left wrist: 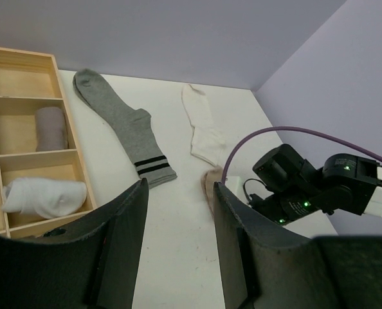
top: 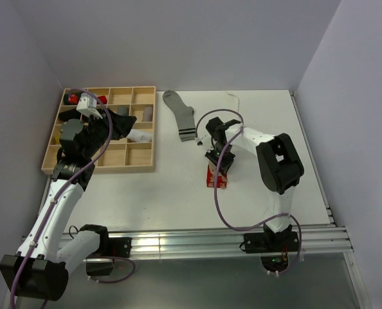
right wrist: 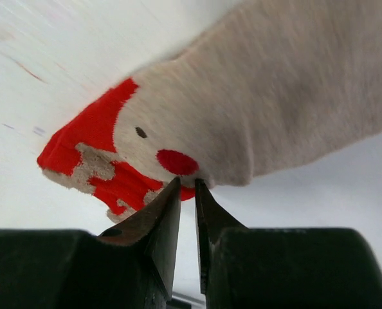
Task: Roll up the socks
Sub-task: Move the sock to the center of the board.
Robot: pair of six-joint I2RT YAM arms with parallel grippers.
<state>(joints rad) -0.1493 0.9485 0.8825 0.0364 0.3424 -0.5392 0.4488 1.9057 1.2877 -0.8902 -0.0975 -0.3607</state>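
Our right hand (right wrist: 187, 185) is just opening at the edge of the beige sock (right wrist: 274, 96), which lies on the worktop (top: 172, 193). Our left hand (left wrist: 179, 190) hangs open over the tray (top: 155, 129). Risk: too shallow a bite may slip once rolling starts.

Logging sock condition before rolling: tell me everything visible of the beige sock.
The beige sock is soft knit with a red end bearing pale patches, a red oval and a small dark dot. It lies on the white table under the right arm; from above only its red end shows. The right claw, nearly shut, is at its edge by the red oval.
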